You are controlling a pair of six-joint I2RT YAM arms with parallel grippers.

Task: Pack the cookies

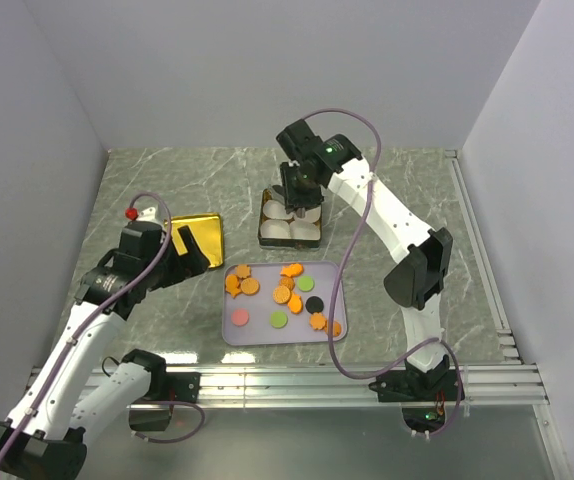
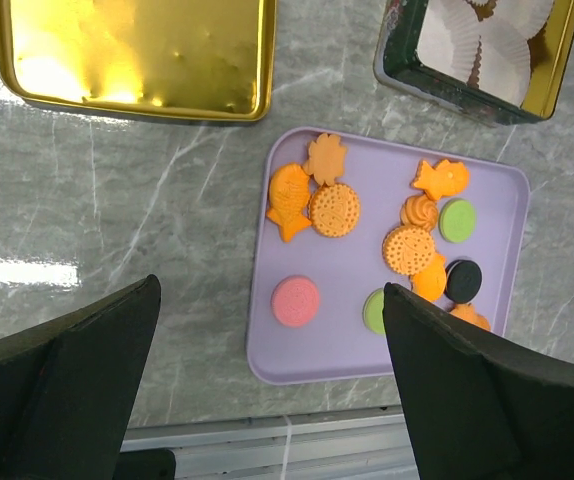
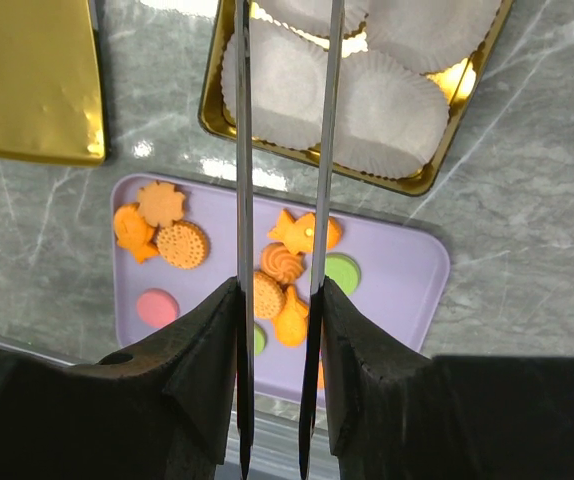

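The cookies (image 1: 285, 295) lie loose on a lilac tray (image 1: 267, 335): mostly orange pieces, plus pink, green and black discs. They also show in the left wrist view (image 2: 335, 210) and the right wrist view (image 3: 182, 243). My left gripper (image 1: 189, 250) is open and empty, and hovers just left of the tray. My right gripper (image 1: 300, 190) is shut on metal tongs (image 3: 242, 150). It holds them over the gold tin (image 1: 265, 235) with its white paper cups (image 3: 382, 110). The tong tips are out of view.
The tin's gold lid (image 1: 205, 240) lies upside down left of the tin, behind the left gripper. An aluminium rail (image 1: 287, 380) runs along the near table edge. Grey walls close in the table on three sides.
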